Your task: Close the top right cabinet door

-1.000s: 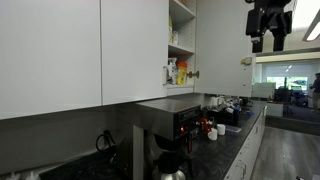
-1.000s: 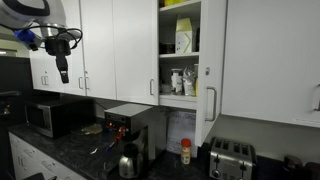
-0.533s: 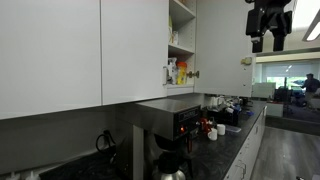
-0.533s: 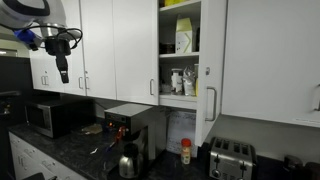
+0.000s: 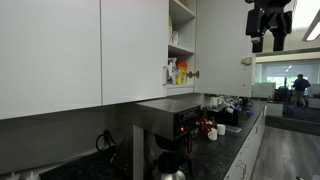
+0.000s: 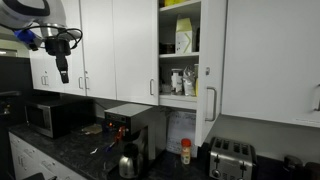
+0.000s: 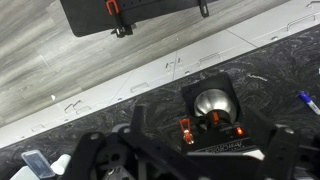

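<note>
The top right cabinet door [image 6: 214, 60] is white and stands swung open, seen nearly edge-on, with its silver bar handle [image 6: 210, 103] near the lower corner. Its inner face shows in an exterior view [image 5: 222, 50]. The open cabinet [image 6: 180, 45] holds boxes and bottles on shelves. My gripper [image 6: 62, 72] hangs in the air far from the door, in front of closed white doors and above the microwave. It also shows high up in an exterior view [image 5: 268, 44]. Its fingers are apart and empty. In the wrist view the gripper [image 7: 190, 160] looks straight down.
On the dark stone counter [image 6: 100, 150] stand a microwave [image 6: 50, 118], a coffee maker [image 6: 130, 122], a metal pot [image 6: 128, 162] and a toaster [image 6: 232, 160]. The wrist view shows the coffee maker top [image 7: 215, 105], the counter edge and the grey floor [image 7: 60, 60].
The arm, gripper and door have not moved. Only a person in the far background of an exterior view has shifted.
</note>
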You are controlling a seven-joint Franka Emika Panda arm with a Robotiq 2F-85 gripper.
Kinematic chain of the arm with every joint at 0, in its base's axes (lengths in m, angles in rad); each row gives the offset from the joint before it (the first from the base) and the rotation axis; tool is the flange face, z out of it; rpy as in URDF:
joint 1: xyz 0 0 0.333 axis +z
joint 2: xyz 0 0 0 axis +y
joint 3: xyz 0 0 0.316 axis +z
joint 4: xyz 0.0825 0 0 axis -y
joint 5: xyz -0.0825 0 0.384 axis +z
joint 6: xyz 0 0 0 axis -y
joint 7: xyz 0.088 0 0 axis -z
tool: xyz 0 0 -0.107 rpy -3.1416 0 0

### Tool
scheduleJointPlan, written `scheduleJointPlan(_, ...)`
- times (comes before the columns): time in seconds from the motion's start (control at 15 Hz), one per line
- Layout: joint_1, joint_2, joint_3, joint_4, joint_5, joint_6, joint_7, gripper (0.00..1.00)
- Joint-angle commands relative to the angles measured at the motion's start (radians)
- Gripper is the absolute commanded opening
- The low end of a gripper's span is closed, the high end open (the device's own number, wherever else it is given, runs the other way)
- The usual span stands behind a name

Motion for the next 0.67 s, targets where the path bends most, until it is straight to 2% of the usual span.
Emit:
scheduleJointPlan(0.0, -0.006, 0.0, 0.003, 0.003, 0.003, -0.002, -0.004, 1.0)
scheduleJointPlan(0.27, -0.01, -0.019, -0.007, -0.026, -0.02, 0.057, -0.024, 1.0)
scheduleJointPlan(0.6, -0.063, -0.009, -0.073, -0.041, -0.119, 0.138, -0.034, 1.0)
